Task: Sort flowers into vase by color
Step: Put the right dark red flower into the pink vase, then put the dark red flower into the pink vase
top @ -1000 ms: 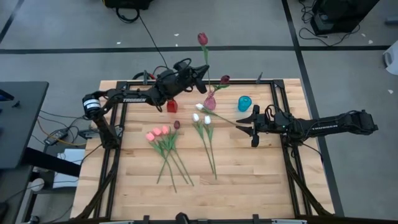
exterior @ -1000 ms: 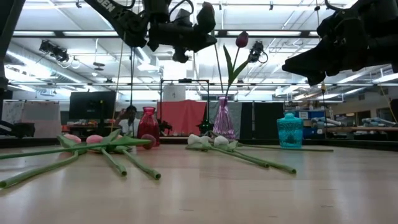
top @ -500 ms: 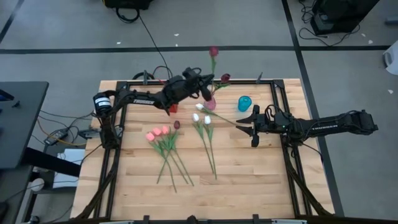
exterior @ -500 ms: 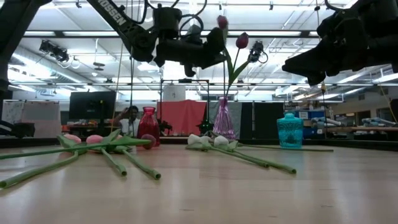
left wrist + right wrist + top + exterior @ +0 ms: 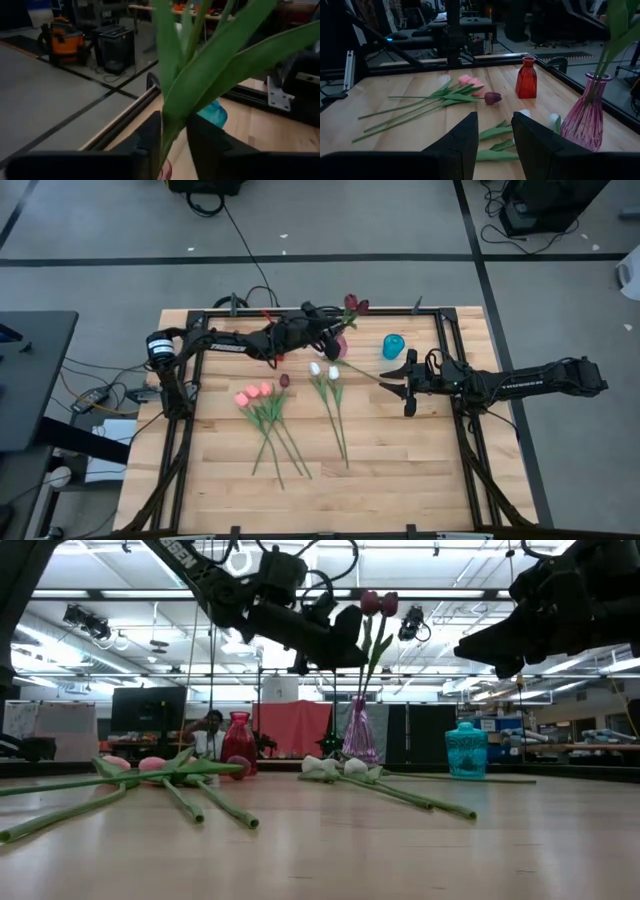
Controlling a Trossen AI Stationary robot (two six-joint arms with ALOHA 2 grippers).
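Observation:
My left gripper (image 5: pixel 327 336) hangs over the pink glass vase (image 5: pixel 359 736) and is opening to let go of a dark red tulip (image 5: pixel 368 602). That tulip stands upright beside a second dark red tulip (image 5: pixel 389 604), whose stem sticks into the vase. Several pink tulips (image 5: pixel 255 392), one more dark red tulip (image 5: pixel 284 380) and the white tulips (image 5: pixel 324 370) lie flat on the table. My right gripper (image 5: pixel 405 383) waits open, right of the white tulips and near the teal vase (image 5: pixel 393 346). My left gripper is letting go of the dark red tulip's green stem (image 5: pixel 169 134), where the leaves start, between its two fingers (image 5: pixel 150 137). The fingers come level from the table's left, across the stem. The tulip stands upright, and its lower end runs down to the vase's mouth (image 5: pixel 164 173).
A red vase (image 5: pixel 238 742) stands left of the pink vase, partly under my left arm in the high view. The teal vase (image 5: pixel 466 751) stands to its right. A black metal frame (image 5: pixel 440 330) runs along the table's edges. Bare wood (image 5: pixel 400 470) lies at the near side.
My left gripper has moved right and down toward the pink vase, carrying the dark red tulip upright. The tulip's head has come down level with the head of the one standing in the vase. My right arm has kept still.

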